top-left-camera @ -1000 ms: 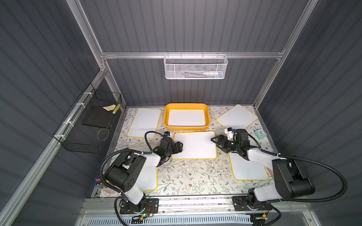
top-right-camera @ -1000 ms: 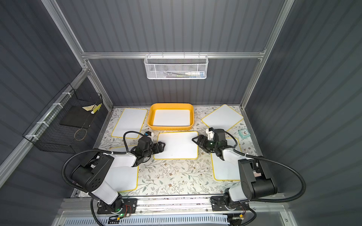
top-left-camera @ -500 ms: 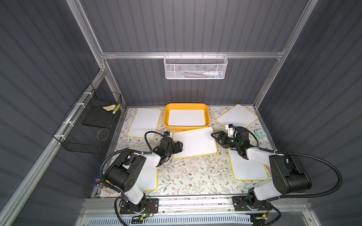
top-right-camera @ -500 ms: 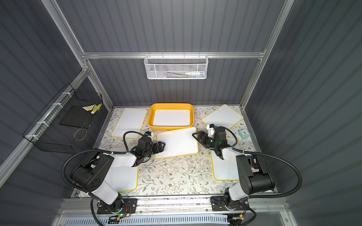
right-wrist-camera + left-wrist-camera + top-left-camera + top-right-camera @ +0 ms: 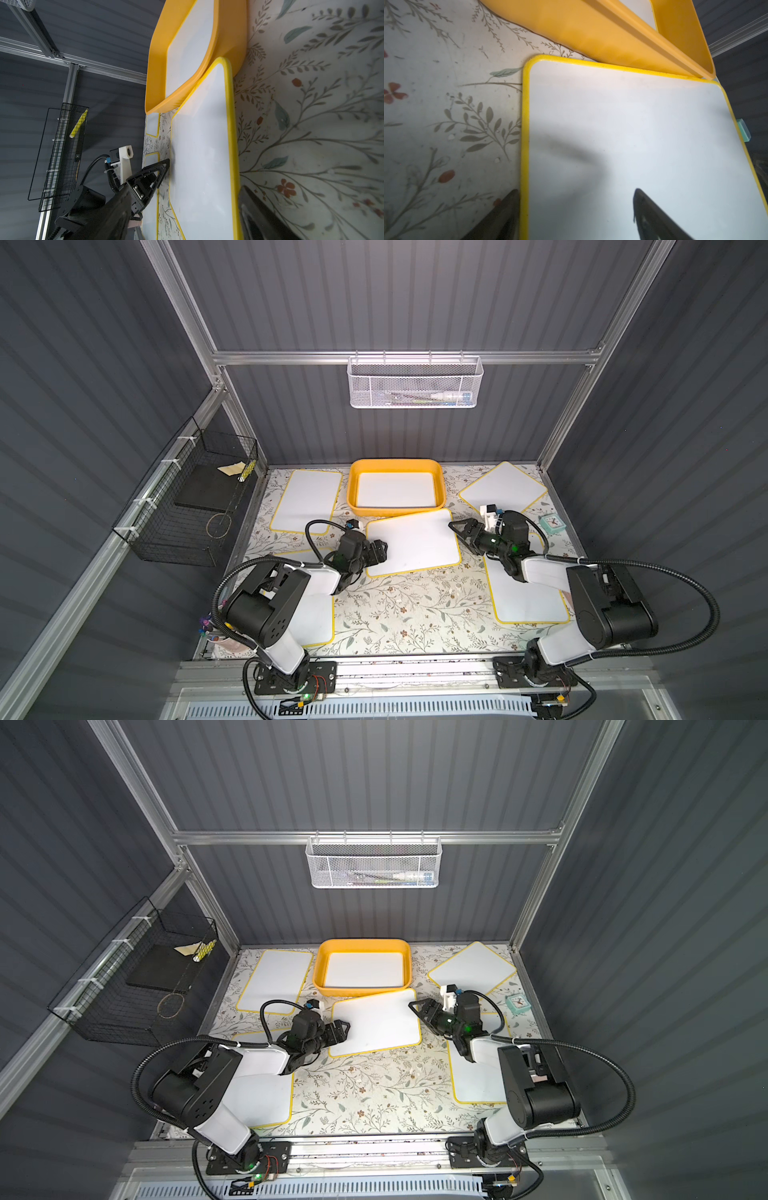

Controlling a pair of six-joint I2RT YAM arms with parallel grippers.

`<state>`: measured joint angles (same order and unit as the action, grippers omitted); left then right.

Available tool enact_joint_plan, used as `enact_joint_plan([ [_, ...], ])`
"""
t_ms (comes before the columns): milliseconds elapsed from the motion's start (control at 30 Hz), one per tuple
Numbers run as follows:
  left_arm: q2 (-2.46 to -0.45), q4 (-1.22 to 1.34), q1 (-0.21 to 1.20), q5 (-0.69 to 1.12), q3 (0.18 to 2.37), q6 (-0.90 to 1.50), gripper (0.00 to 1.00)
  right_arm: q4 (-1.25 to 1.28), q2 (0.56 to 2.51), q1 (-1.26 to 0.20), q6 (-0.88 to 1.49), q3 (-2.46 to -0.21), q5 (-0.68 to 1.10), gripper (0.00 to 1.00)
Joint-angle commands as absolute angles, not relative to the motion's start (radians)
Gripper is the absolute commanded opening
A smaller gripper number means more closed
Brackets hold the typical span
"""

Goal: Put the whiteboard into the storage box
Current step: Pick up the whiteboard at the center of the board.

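Jaws spread on left gripper (image 5: 376,552) and right gripper (image 5: 459,536); shoving the whiteboard (image 5: 415,541) could wedge its corner under the storage box (image 5: 351,489) rim.

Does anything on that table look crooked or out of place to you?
Yes: the middle whiteboard lies skewed on the table, one far corner wedged against the storage box wall, under its rim, instead of inside it.

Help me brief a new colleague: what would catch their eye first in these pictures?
The bright yellow storage box at the back of the table, a white board already lying inside it. In front, one whiteboard sits between the left gripper and right gripper, both open at its short edges, its far corner against the box.
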<state>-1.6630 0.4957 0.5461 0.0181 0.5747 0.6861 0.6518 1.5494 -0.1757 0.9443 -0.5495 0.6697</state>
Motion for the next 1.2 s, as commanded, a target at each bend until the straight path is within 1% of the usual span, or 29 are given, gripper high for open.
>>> enact_joint_plan([
  [0,-1.749,0.255,0.638,0.369,0.511,0.796,0.85,0.696,1.578,-0.252,1.03,-0.532,0.915,0.8],
  [500,-1.737,0.3,0.697,0.379,0.508,0.86,0.85,0.742,1.579,-0.261,1.065,-0.514,0.915,0.8],
  [900,-1.766,0.344,0.763,0.374,0.526,0.908,0.85,0.738,1.516,-0.261,1.094,-0.498,0.934,0.8],
  [1167,-1.774,0.358,0.784,0.37,0.532,0.92,0.85,0.762,1.479,-0.261,1.123,-0.468,0.941,0.8],
])
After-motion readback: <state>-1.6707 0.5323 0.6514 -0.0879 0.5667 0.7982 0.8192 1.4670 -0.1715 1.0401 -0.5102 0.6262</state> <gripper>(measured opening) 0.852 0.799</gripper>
